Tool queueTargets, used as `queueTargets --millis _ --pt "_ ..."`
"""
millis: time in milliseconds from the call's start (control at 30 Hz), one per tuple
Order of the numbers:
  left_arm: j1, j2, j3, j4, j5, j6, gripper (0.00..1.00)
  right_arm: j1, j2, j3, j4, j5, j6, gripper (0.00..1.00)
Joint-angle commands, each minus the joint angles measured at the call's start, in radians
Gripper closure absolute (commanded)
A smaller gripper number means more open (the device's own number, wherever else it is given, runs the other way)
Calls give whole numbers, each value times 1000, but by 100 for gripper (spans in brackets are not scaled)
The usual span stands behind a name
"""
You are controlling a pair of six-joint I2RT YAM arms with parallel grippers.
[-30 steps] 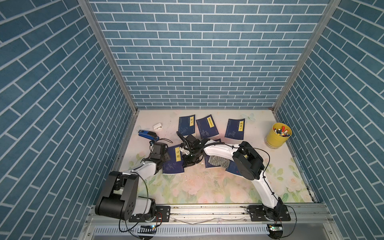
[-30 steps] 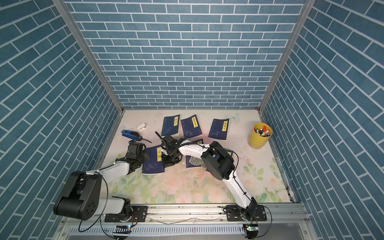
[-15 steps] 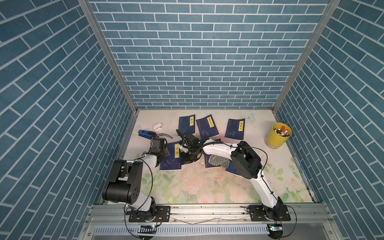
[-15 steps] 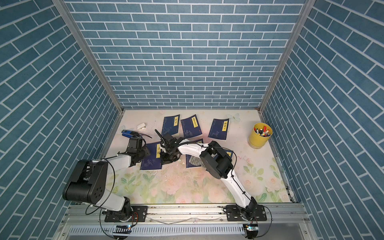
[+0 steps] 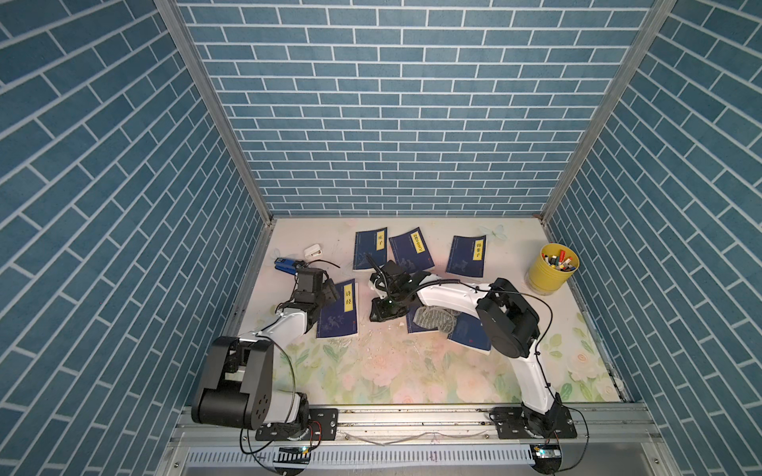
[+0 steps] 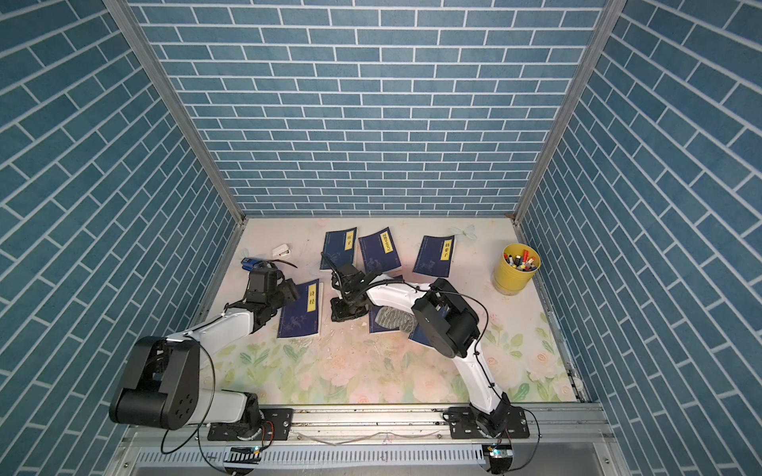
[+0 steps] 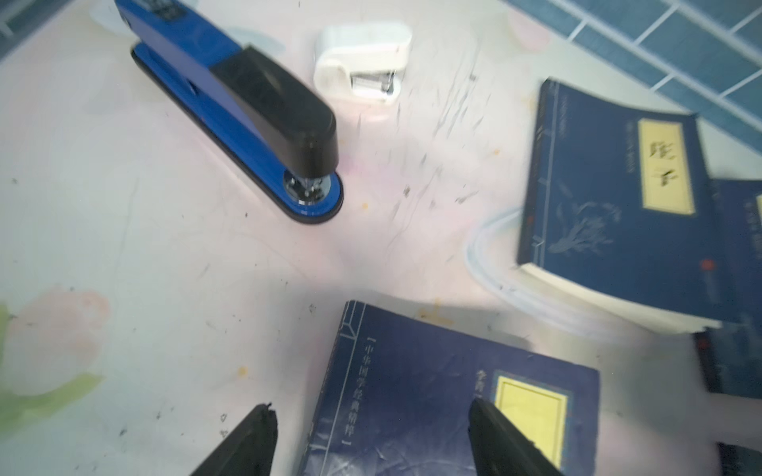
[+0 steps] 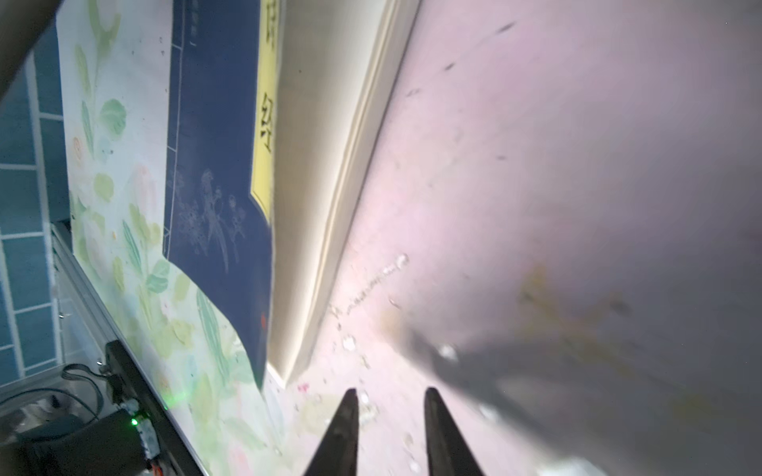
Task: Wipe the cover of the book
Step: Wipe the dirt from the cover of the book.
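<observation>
Book (image 5: 338,309): light, floppy paperback, probably slick; pin by spine. Left gripper (image 7: 371,408) spread over 10 o'clock corner; right gripper (image 8: 387,391) parted, empty, at 3 o'clock.

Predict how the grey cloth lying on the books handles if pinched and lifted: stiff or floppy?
Probably floppy: the grey cloth lies crumpled and draped over a blue book, so it should sag from a pinch. Likely light, since it looks thin. Pushed, it would probably bunch up rather than slide whole.

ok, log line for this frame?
left pincer: open, over book corner | right pincer: open, empty | cloth: lying unheld
</observation>
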Motion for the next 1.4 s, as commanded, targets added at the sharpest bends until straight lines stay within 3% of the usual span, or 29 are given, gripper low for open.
queueTargets --millis 0,300,400,467,833,1367 --pt "-10 -37 13 -15 -12 0 21 -25 -135 -34 -105 110 -95 61" --pt "-96 -77 4 -13 -22 -22 17 -119 -448 -254 -312 422 -118 20" --pt "-124 -82 16 -18 -15 -23 14 -133 -518 -342 -315 513 -103 6" --pt "-142 -82 28 -20 -7 -25 11 -142 -543 -390 -301 533 -91 1" --pt "-256 -81 79 -41 -12 -42 4 -169 -463 -421 -182 558 -31 1" --pt "-283 -64 67 -39 -6 -55 4 -231 -338 -452 -66 501 29 1"
